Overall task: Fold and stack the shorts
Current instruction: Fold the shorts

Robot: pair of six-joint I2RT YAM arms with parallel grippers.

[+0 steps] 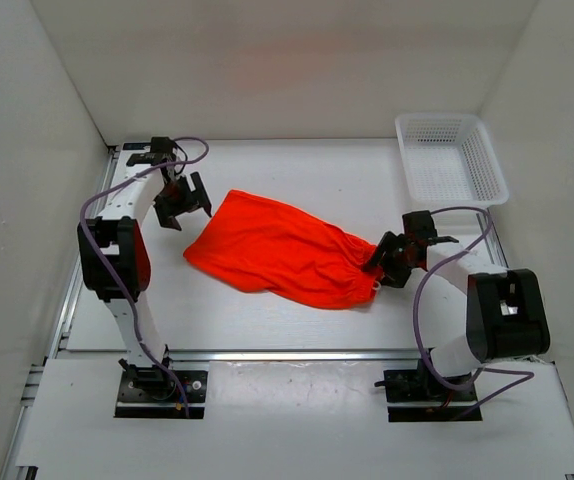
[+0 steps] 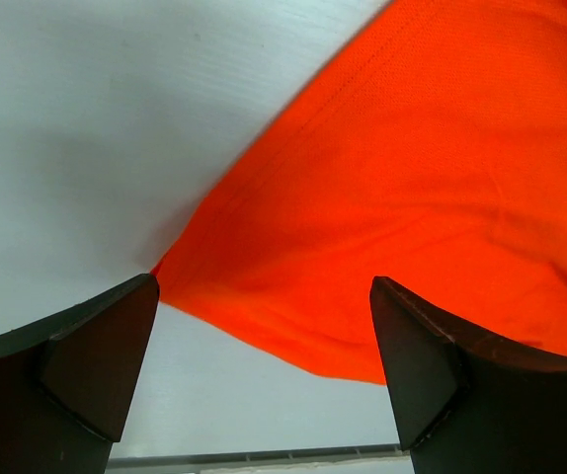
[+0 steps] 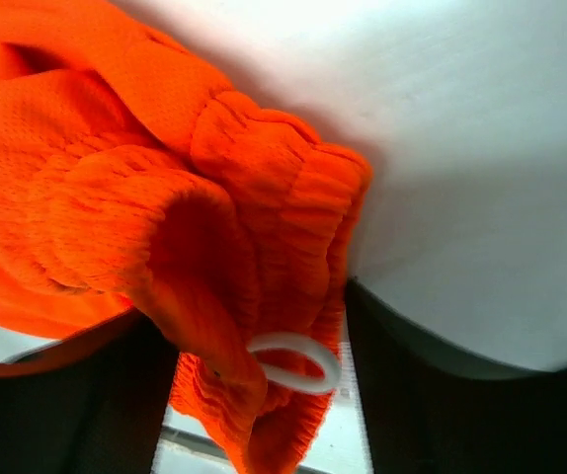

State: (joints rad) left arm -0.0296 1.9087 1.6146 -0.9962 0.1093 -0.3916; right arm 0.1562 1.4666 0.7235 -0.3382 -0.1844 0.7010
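The orange-red shorts lie spread on the white table, leg hems to the left and the gathered waistband to the right. My left gripper is open and empty, hovering just off the shorts' lower-left corner; in the left wrist view that corner lies at the left fingertip. My right gripper is at the waistband end. In the right wrist view the bunched waistband and a white drawstring loop sit between its spread jaws, with a strip of table showing beside the right finger.
A white plastic mesh basket stands at the back right corner. White walls enclose the table on three sides. The table's front edge rail runs just ahead of the arm bases.
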